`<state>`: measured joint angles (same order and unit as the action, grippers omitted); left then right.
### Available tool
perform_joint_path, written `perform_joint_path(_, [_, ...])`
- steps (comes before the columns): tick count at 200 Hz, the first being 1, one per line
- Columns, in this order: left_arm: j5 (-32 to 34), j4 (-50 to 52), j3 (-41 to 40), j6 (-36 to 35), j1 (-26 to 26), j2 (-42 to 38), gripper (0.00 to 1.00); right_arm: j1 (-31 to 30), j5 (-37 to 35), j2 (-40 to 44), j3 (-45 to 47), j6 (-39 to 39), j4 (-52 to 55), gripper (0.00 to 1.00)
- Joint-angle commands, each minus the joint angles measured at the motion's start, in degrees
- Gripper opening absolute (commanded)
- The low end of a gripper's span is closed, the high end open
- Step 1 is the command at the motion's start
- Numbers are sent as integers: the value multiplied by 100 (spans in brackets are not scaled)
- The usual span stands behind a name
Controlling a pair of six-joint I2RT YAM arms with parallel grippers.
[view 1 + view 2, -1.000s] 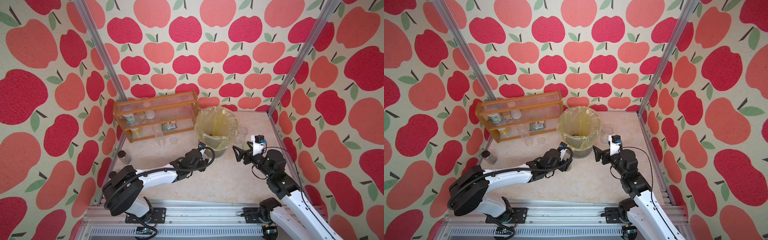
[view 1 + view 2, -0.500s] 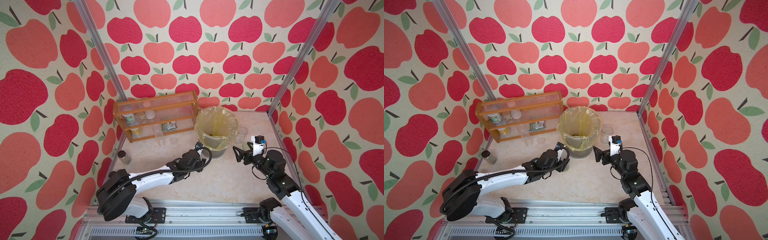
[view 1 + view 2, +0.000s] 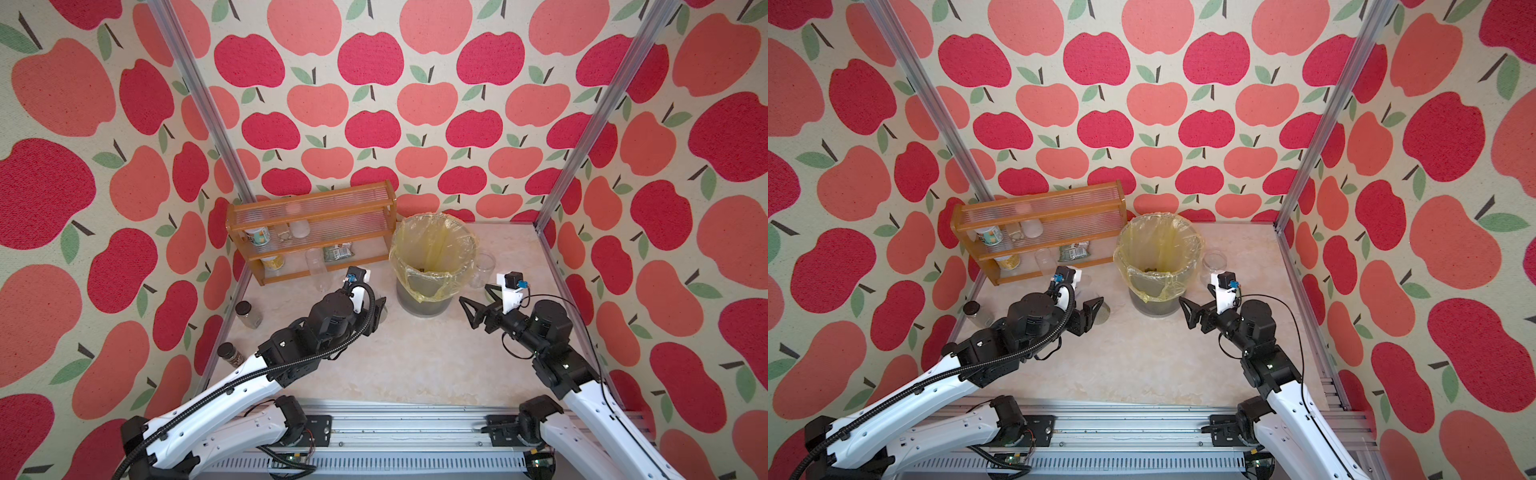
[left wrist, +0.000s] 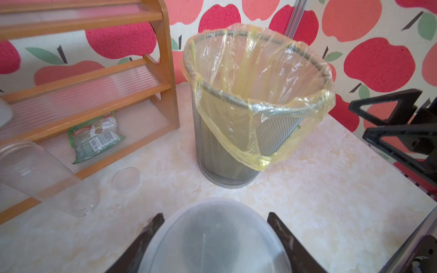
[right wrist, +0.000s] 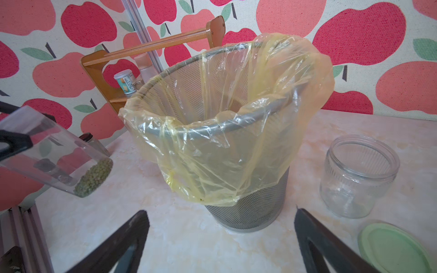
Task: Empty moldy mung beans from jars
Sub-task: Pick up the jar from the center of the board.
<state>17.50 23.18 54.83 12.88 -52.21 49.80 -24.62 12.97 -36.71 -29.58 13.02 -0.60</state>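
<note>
We see the left gripper (image 3: pixel 1096 312) clamped on the short jar (image 5: pixel 54 151); its two fingers stand on both sides of the end with the frosted lid (image 4: pixel 212 236). The short jar is held tilted above the table (image 3: pixel 415 357), near the bin (image 3: pixel 419 301) but not touching it. The mung beans (image 5: pixel 94 177) lie in a small heap at the jar's bottom end, which is the lower one.

The right gripper (image 3: pixel 474 296) hovers at the other side of the bin with its jaws wide apart, and it holds nothing. Just beside the bin the wide jar (image 5: pixel 359 175) stands open, and its green lid (image 5: pixel 395 245) lies flat on the table near it. The tall jar (image 3: pixel 316 268) stands open in front of the shelf (image 4: pixel 169 71), and a small clear lid (image 4: pixel 126 179) lies on the table close to it.
</note>
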Motion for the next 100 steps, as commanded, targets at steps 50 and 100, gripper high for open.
perform_joint_path(50, [-738,1784,2988,-100,675,1029,56,19,592,-320,-1051,-430,-7,99])
perform_joint_path(100, [-1433,1914,4335,-72,984,1952,55,10,984,-709,-1499,-438,-667,99])
